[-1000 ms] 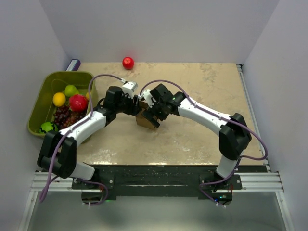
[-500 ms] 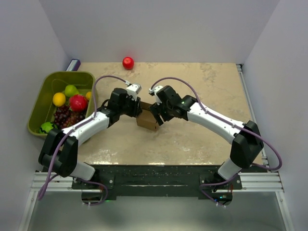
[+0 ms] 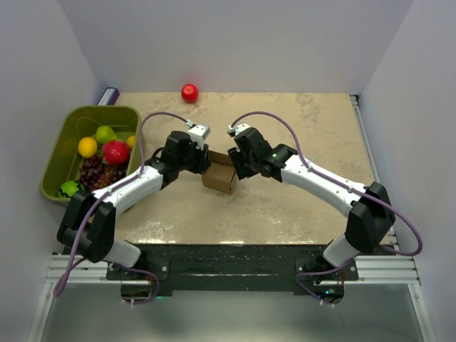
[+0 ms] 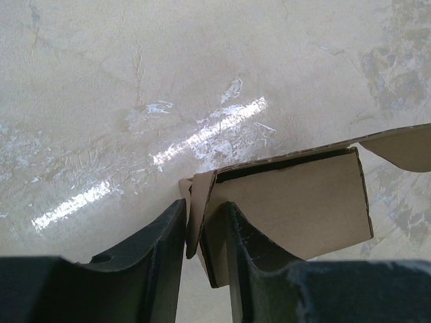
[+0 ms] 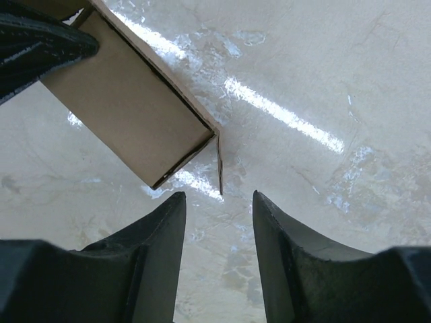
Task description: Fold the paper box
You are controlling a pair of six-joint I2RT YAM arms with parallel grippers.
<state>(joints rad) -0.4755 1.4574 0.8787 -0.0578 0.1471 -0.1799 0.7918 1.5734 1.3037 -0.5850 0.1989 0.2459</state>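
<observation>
The widest free stretch of the table [image 3: 313,128] lies on the right and far right, bare from the right arm [image 3: 320,182] to the wall. The near strip between the two arms is bare as well. In the middle the paper box [image 3: 219,178] blocks the way. The left gripper [image 4: 202,212] is open around a flap at its left side, and the right gripper [image 5: 219,196] is just beside its right corner, jaws apart over bare table. The left edge is taken by the green bin [image 3: 71,121] full of fruit, with the left arm [image 3: 135,182] slanting just beside it. A red ball [image 3: 189,92] sits at the far edge, and a small purple thing [image 3: 108,95] at the far-left corner.
</observation>
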